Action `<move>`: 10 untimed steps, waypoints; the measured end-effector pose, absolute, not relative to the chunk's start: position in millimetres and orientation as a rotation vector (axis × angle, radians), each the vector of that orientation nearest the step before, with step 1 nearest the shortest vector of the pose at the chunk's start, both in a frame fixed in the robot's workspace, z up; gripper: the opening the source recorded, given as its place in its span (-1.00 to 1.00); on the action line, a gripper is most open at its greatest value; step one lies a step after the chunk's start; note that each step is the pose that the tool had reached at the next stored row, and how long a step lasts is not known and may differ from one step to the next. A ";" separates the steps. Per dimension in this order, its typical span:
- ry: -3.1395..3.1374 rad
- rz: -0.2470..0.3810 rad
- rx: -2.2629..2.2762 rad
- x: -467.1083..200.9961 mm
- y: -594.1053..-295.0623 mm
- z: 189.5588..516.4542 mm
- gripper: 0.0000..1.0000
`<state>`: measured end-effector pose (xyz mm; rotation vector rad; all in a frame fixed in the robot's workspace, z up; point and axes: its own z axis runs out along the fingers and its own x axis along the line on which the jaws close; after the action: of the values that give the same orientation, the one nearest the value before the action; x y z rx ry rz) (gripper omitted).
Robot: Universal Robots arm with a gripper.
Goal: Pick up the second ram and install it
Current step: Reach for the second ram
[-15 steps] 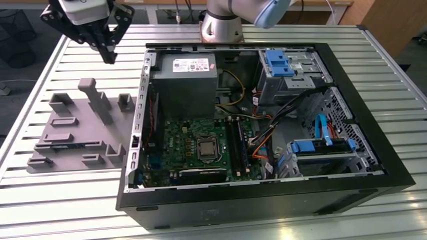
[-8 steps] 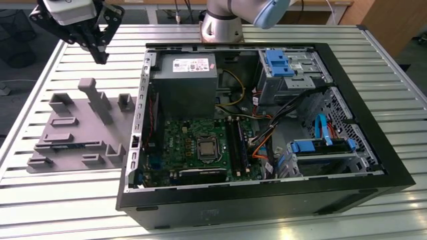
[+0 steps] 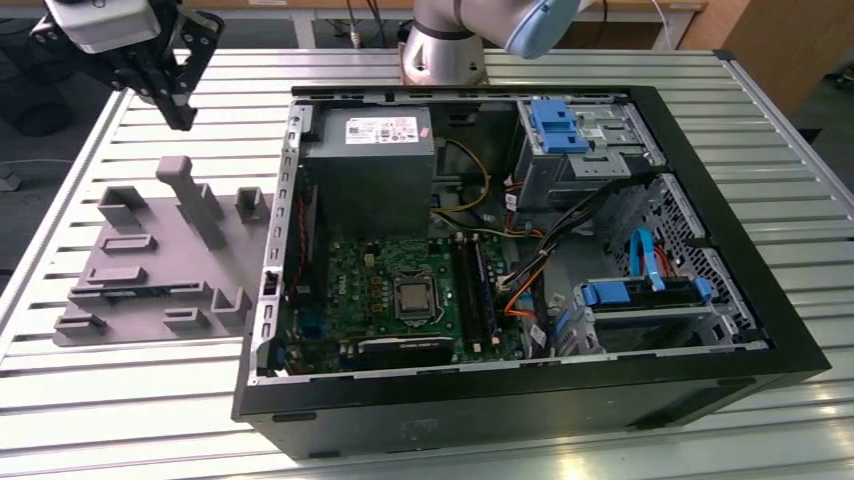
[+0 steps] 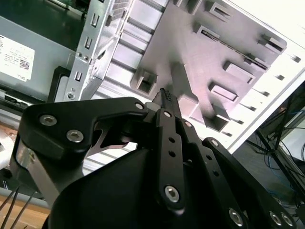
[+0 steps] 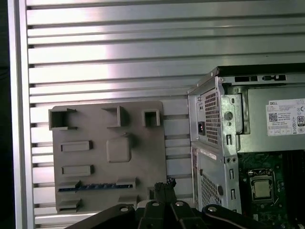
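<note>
First wrist view: finds the second ram (image 5: 95,186) standing on edge in a slot of the grey holder (image 5: 86,129) on the table (image 5: 143,47), beside the open computer case (image 5: 212,143). Hangs the gripper (image 5: 164,183) above that holder and apart from the ram, with jaws pressed together on nothing. Judged barely begun: not grasped, not lifted, not seated on the motherboard (image 5: 248,164), so pick-up and install are both left.
</note>
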<state>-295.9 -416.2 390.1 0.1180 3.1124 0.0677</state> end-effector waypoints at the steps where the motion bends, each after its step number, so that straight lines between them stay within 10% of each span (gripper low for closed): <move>1: 3.112 0.068 0.118 -298.1 -416.6 389.9 -0.79; 10: 3.113 0.068 0.118 -318.2 -418.6 389.2 -0.79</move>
<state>-318.2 -418.6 389.2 0.1180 3.1125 0.0676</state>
